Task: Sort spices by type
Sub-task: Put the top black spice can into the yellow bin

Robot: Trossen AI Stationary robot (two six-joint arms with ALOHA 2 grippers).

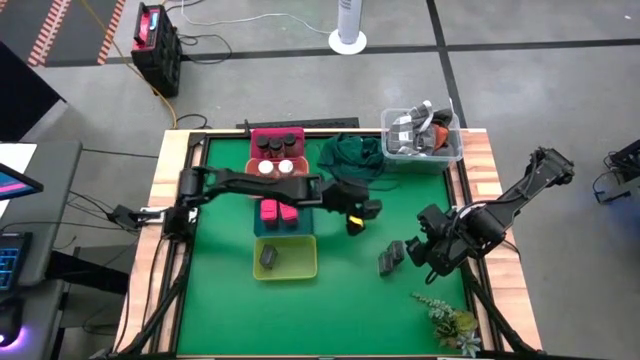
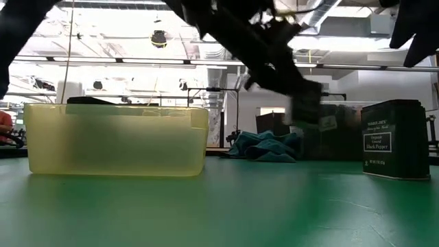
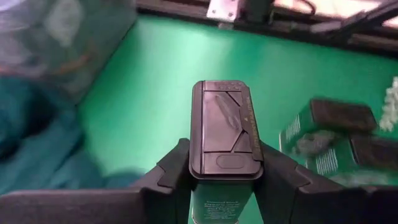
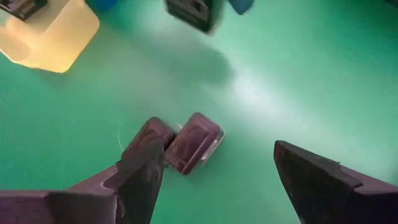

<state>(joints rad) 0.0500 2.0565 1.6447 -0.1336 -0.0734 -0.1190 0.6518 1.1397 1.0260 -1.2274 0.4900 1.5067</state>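
Observation:
My left gripper (image 1: pixel 358 218) is mid-table, right of the teal tray (image 1: pixel 262 228), shut on a dark grey spice box (image 3: pixel 226 127). My right gripper (image 1: pixel 420 250) is open, hovering just right of two dark grey boxes (image 4: pixel 186 142) that stand side by side on the green mat. One of them stands upright in the low view (image 2: pixel 392 137). The pink-red tray (image 1: pixel 252 133) holds dark round jars and the orange tray white-capped jars. Pink-red packets (image 1: pixel 277 211) lie in the teal tray. One dark grey box (image 1: pixel 268 257) lies in the yellow tray (image 1: pixel 305 262). My left gripper pinches the dark grey box between its two fingers (image 3: pixel 171 177), one on each broad side just below the lid end (image 3: pixel 226 163). The fingers slant down from the table's left. The box is lifted clear of the mat (image 2: pixel 305 106).
A clear bin of odds and ends (image 1: pixel 422 135) sits at the far right corner, with a crumpled dark green cloth (image 1: pixel 350 155) beside it. A plant sprig (image 1: pixel 450 320) lies near the right near corner. Bare green mat (image 1: pixel 340 310) stretches along the near side.

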